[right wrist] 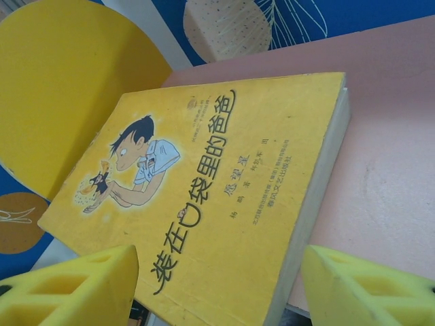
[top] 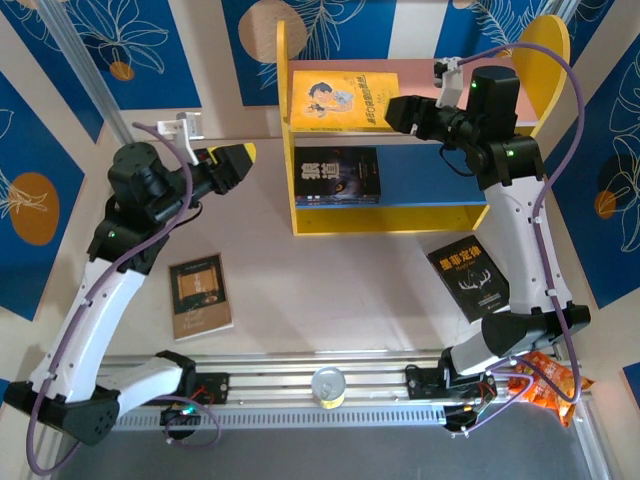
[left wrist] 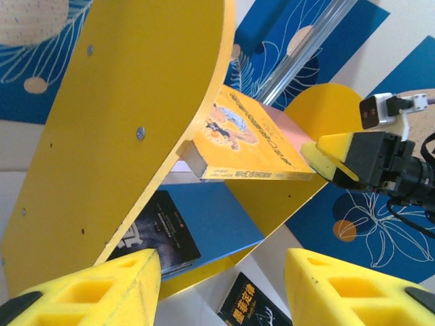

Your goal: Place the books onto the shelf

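The shelf stands at the back middle. On its pink upper board lies the yellow cartoon book. My right gripper is open at that book's near edge, one finger on each side and a gap showing beside the book. A black book lies on the blue lower board. Another black book and a tan book lie on the table. My left gripper hangs open left of the shelf, nothing between its fingers.
An orange snack bag lies by the right arm's base. A round can sits on the aluminium rail at the near edge. Blue patterned wall panels close in the back and sides.
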